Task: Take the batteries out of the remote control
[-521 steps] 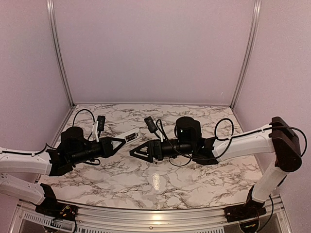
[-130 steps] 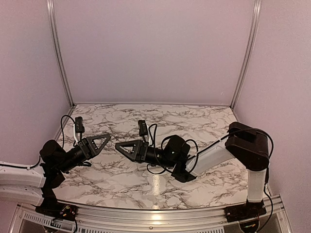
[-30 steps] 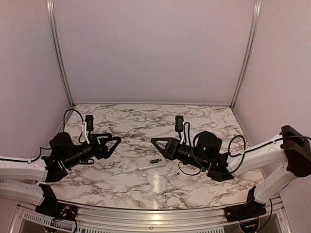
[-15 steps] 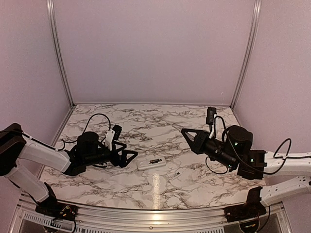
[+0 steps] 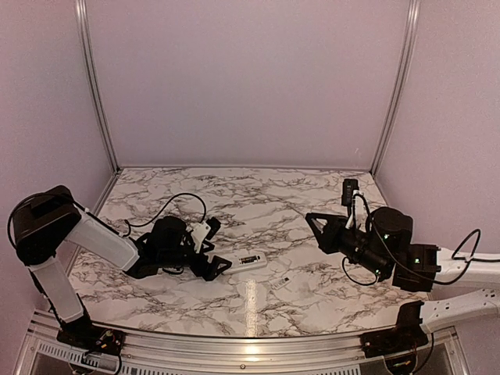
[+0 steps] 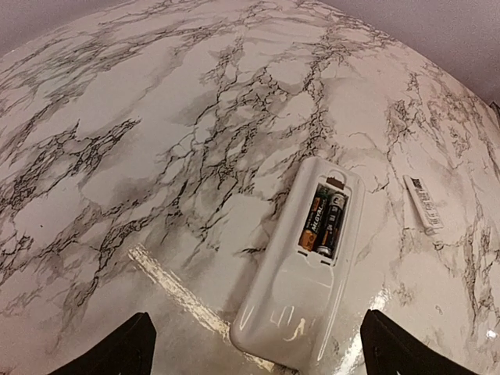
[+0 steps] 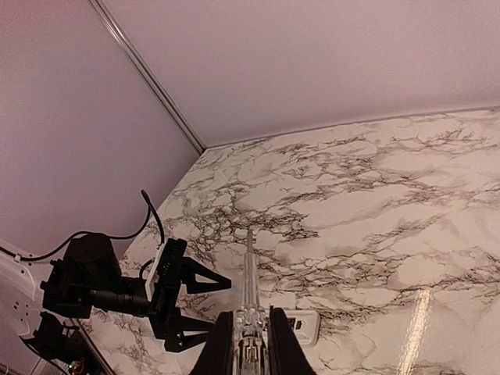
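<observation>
Three pale walls (image 5: 250, 78) are closing in the marble desk (image 5: 258, 195) at the back and on both sides. A metal rail (image 5: 250, 353) is running along the near edge. I am seeing wide open room on the back half of the desk.

The remote control (image 5: 242, 262) is lying flat near the middle, toward the front, with its open side facing up. Two batteries (image 6: 323, 223) are sitting side by side in its open slot. A small white strip (image 6: 423, 201) with dark print is lying on the desk near the remote control, to its right.

The left hand (image 5: 212, 264) is hanging low just beside the left end of the remote control. Its fingers (image 6: 117, 351) are spreading wide and gripping nothing, and the remote control is sitting just ahead, between them. The left arm (image 5: 94, 234) is reaching low across the desk from the left side.

The right hand (image 5: 316, 232) is hovering well apart from the remote control, off to the right, and pointing toward it. It is pinching a thin grey rod (image 7: 250, 266) that is sticking out forward.
</observation>
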Action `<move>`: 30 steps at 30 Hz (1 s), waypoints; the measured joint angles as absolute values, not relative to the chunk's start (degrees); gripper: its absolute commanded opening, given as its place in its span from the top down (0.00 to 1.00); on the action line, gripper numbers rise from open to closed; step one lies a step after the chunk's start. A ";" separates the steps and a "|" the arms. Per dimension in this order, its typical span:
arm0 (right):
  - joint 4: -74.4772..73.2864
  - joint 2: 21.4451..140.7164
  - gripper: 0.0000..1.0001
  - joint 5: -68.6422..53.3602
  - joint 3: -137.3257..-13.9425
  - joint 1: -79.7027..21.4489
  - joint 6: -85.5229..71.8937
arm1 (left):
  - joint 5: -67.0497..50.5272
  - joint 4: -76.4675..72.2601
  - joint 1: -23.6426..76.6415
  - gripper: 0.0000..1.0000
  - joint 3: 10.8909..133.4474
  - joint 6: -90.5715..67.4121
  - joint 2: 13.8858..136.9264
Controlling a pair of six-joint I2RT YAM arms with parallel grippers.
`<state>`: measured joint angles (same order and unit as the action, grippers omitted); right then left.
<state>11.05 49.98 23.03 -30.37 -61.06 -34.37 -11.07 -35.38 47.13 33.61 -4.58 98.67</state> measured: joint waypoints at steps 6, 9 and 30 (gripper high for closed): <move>10.87 50.54 1.00 23.42 -30.33 -61.06 -33.98 | -10.96 -32.40 47.94 0.08 36.40 -2.15 102.91; 10.87 50.89 1.00 23.40 -30.06 -61.06 -33.95 | -10.92 -30.96 48.34 0.09 37.12 -0.73 103.57; 11.55 48.51 1.00 23.31 -26.87 -61.06 -33.19 | -8.95 -25.89 51.99 0.48 45.34 5.10 109.27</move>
<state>11.55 48.51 23.31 -26.87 -61.06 -33.19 -8.95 -25.89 51.99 45.34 5.10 109.27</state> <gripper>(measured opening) 0.112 0.584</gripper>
